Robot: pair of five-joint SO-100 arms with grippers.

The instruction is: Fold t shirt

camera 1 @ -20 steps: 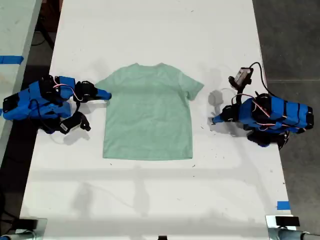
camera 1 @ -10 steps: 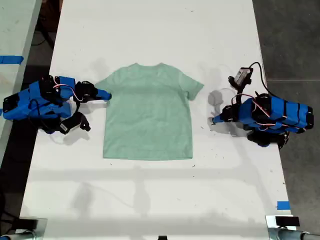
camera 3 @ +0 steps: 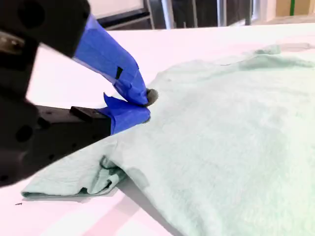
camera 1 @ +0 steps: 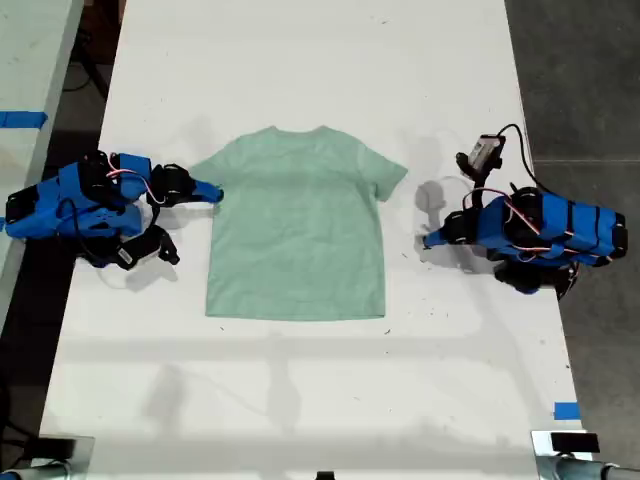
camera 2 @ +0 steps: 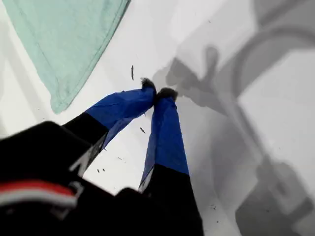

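Two blue arms lie low on the white surface, one at each side of the t shirt. No readable writing or brand shows on anything, shirt included.

T shirt: pale mint green, spread flat, front up, near the middle of the surface in the exterior view, neck toward that view's top, hem toward its bottom, both short sleeves out to the sides.

My first tool belongs to the arm at the exterior view's right. Its blue-taped fingers meet at the tips, jaws together, nothing between them. Tips sit over bare surface, near the sleeve on the exterior view's right but apart from it; the first wrist view shows a corner of mint fabric off to one side of the tips, no contact.

My second tool belongs to the arm at the exterior view's left. Its tips are at the sleeve on that side. In the second wrist view the blue fingertips are nearly closed, only a sliver of gap, right at the shirt's shoulder fabric. Whether cloth is actually pinched between them, cannot tell. Sleeve edge under the tool is rumpled with a small fold.

Blue tape strip on the surface edge toward the exterior view's lower right.
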